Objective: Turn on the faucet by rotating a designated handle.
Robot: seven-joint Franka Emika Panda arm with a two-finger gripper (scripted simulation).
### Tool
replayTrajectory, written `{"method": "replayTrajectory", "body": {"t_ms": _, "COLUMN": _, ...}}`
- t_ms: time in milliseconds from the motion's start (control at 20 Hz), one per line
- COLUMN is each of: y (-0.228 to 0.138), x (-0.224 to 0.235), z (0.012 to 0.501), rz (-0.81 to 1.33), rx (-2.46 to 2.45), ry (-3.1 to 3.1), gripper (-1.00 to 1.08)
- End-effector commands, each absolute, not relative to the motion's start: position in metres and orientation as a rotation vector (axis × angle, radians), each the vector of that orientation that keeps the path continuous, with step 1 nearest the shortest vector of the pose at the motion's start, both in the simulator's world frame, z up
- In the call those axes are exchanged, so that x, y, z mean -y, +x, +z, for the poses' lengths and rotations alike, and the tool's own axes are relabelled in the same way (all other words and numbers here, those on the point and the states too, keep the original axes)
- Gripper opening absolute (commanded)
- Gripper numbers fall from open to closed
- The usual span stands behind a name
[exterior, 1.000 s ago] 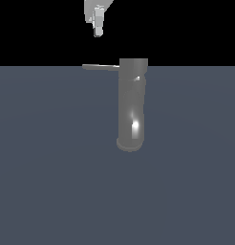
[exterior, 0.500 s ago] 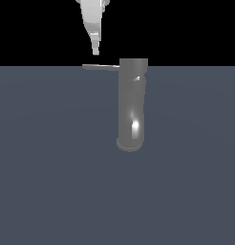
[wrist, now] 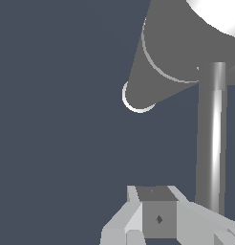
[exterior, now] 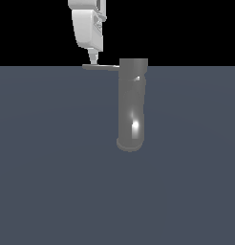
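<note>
The faucet is a tall grey cylinder with a white glint, standing on a dark blue-grey floor. The handle is a thin flat bar sticking out from its top toward the exterior view's left. My white gripper hangs from above with its narrow tip at the bar's outer end, and its fingers look pressed together and empty. In the wrist view the faucet is seen from above, the handle runs alongside as a shiny bar, and the gripper sits just beside it.
The blue-grey floor stretches flat around the faucet's base ring. Above the floor's far edge the background is black. No other objects show.
The gripper has come down from the top of the exterior view and shifted slightly, so its tip now reaches the handle's outer end. The faucet and handle have not moved.
</note>
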State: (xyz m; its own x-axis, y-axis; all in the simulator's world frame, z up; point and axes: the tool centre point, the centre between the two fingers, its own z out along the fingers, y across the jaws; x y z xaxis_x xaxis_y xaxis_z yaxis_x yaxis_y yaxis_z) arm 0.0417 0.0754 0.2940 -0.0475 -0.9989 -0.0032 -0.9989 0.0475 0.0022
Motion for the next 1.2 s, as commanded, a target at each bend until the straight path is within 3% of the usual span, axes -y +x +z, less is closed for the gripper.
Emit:
{"method": "replayTrajectory", "body": {"t_ms": 0, "y": 0.045, "x": -0.077, "z": 0.289, "rz": 0.002, "rx": -2.3, "ry": -2.139, "gripper": -1.0}}
{"method": "replayTrajectory", "body": {"t_ms": 500, "y": 0.048, "x": -0.079, "z": 0.285, "rz": 0.0, "rx": -2.322, "ry": -2.116, "gripper": -1.0}}
{"method": "replayTrajectory", "body": {"t_ms": 1150, "y": 0.009, "x": -0.079, "z": 0.285, "rz": 0.0, "rx": -2.323, "ry": -2.116, "gripper": -1.0}}
